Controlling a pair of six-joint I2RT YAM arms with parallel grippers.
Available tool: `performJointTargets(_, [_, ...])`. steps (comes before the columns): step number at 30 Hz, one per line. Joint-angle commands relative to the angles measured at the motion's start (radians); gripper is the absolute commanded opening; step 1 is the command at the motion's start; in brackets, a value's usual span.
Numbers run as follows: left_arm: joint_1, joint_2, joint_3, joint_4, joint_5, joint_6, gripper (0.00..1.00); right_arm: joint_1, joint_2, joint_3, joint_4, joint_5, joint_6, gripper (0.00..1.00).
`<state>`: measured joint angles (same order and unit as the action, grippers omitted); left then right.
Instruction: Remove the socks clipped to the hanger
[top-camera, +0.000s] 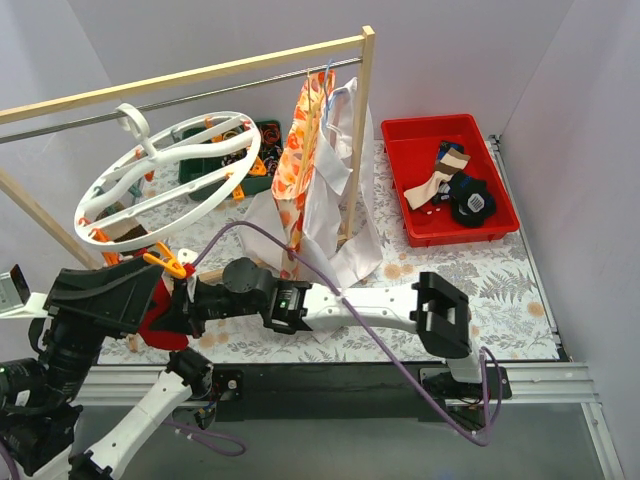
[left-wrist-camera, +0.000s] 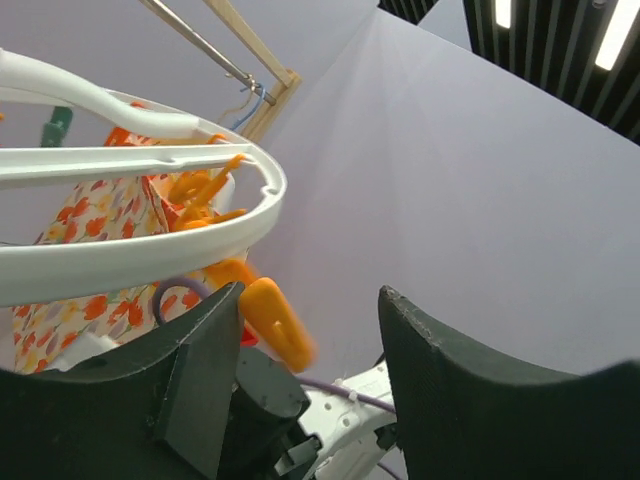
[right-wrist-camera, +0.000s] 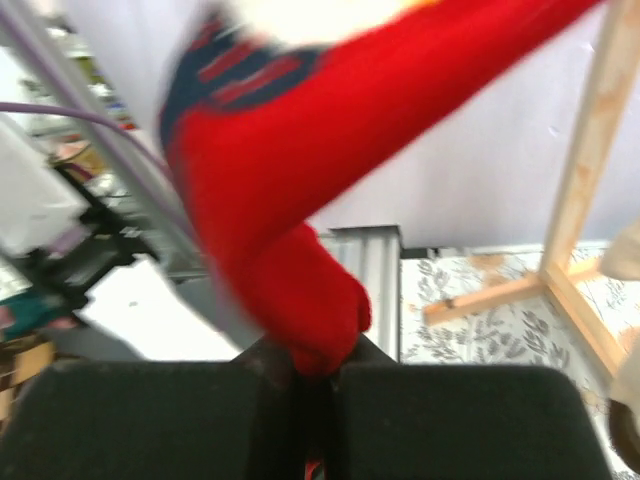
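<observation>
The white wheel-shaped hanger (top-camera: 170, 175) hangs from the metal rail at the left; its rim also shows in the left wrist view (left-wrist-camera: 150, 250). A red sock (top-camera: 160, 325) with dark blue marks hangs below its near edge. My right gripper (top-camera: 188, 305) is shut on the sock's lower end, seen close in the right wrist view (right-wrist-camera: 290, 250), where the gripper (right-wrist-camera: 315, 375) pinches it. My left gripper (top-camera: 150, 288) is open just under the rim (left-wrist-camera: 310, 350), with an orange clip (left-wrist-camera: 275, 320) beside its left finger. Whether the clip still grips the sock is hidden.
A red bin (top-camera: 400, 135) at the back right holds several socks (top-camera: 455, 185). An orange floral garment (top-camera: 305, 160) and a white shirt (top-camera: 340, 200) hang on the wooden rack (top-camera: 365, 120). A dark item (top-camera: 268, 135) lies behind the hanger.
</observation>
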<state>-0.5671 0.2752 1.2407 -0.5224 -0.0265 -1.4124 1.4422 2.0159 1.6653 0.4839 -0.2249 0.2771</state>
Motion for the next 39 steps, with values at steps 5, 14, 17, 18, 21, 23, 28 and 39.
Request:
performJointTargets(5, [-0.002, -0.019, 0.149, -0.177, 0.076, 0.01, 0.43, 0.001, -0.23, -0.099, -0.114, -0.157, -0.026, 0.01])
performJointTargets(14, [-0.002, -0.054, 0.252, -0.421, -0.217, -0.134, 0.37, -0.052, -0.302, -0.216, -0.146, -0.39, 0.031, 0.01])
performJointTargets(17, [0.001, -0.068, 0.249, -0.441, -0.257, -0.167, 0.45, -0.055, -0.325, -0.249, -0.148, -0.416, 0.022, 0.01])
performJointTargets(18, [0.003, -0.071, 0.247, -0.453, -0.277, -0.184, 0.46, -0.055, -0.336, -0.254, -0.149, -0.424, 0.017, 0.01])
performJointTargets(21, [0.015, -0.067, 0.233, -0.519, -0.332, -0.21, 0.48, -0.063, -0.358, -0.266, -0.149, -0.451, 0.013, 0.01])
performJointTargets(23, [0.016, -0.07, 0.198, -0.533, -0.343, -0.214, 0.49, -0.069, -0.368, -0.265, -0.154, -0.468, 0.014, 0.01])
performJointTargets(28, [0.015, -0.119, 0.092, -0.476, -0.349, -0.238, 0.58, -0.086, -0.391, -0.266, -0.166, -0.533, 0.01, 0.01])
performJointTargets(39, [0.016, -0.114, -0.095, -0.243, -0.256, -0.26, 0.66, -0.144, -0.454, -0.308, -0.173, -0.697, 0.013, 0.01])
